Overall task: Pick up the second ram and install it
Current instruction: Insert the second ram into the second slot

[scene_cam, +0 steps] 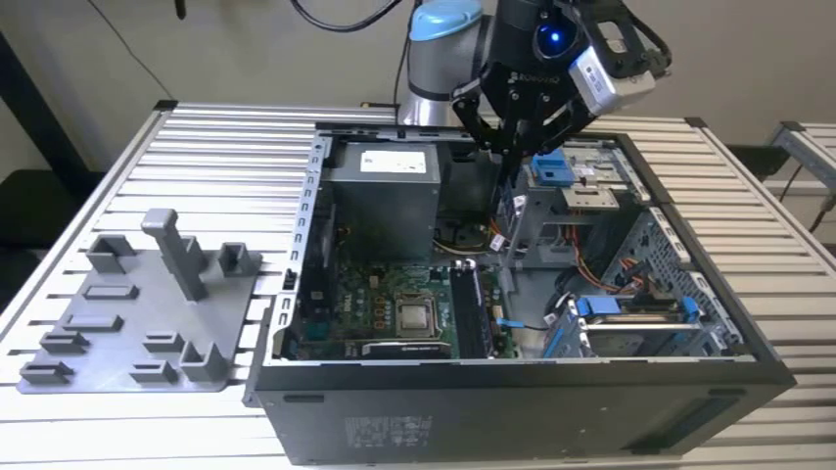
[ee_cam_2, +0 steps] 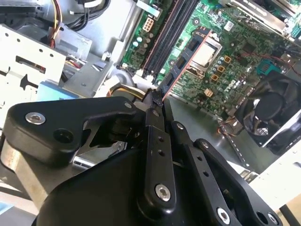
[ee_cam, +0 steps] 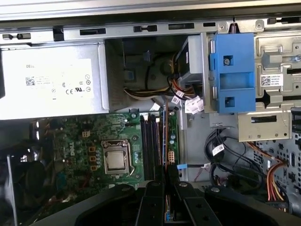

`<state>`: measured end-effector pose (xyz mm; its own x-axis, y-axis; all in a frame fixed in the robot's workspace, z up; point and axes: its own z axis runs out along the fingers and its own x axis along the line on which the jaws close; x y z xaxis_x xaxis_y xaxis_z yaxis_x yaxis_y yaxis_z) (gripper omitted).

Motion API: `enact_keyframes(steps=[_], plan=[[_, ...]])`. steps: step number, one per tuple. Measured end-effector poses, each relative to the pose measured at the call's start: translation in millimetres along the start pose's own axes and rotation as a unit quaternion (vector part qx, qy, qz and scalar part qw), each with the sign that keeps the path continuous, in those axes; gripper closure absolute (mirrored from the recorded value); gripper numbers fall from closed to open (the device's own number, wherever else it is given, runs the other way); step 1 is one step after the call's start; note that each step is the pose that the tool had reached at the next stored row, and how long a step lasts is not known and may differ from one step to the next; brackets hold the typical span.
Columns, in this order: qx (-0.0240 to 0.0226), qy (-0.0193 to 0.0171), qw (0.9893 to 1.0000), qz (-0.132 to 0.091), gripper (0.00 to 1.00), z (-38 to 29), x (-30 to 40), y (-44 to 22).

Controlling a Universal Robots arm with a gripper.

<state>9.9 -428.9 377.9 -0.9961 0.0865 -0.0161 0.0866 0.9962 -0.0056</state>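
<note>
In the exterior view we see the arm reaching down from the far edge of the slatted bench, its gripper (scene_cam: 507, 147) pointing into the open computer case (scene_cam: 523, 392) near the case's far wall. A thin dark strip, the second ram (scene_cam: 502, 196), hangs on edge from the fingertips above the motherboard (scene_cam: 379, 304). A grey fixture plate (scene_cam: 144, 313) lies on the bench toward the exterior view's left, well apart from the case.

In the second wrist view the gripper (ee_cam_2: 154, 101) has its black fingers (ee_cam_2: 155, 141) drawn close together, clamped on the near end of the second ram (ee_cam_2: 186, 59), which runs away from the tips over the motherboard (ee_cam_2: 235, 52), beside the long black memory slots (ee_cam_2: 164, 37).

In the first wrist view the gripper (ee_cam: 165, 176) pinches the second ram (ee_cam: 165, 141), seen edge-on as a narrow strip lined up along the memory slots (ee_cam: 150, 146), beside the processor socket (ee_cam: 115, 160). Whether it touches a slot we cannot tell.
</note>
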Motion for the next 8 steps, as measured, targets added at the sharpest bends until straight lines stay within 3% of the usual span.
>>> enact_keyframes(steps=[8], plan=[[0.0,0.0,1.0,0.0,0.86,13.8,-0.3,-3.3]])
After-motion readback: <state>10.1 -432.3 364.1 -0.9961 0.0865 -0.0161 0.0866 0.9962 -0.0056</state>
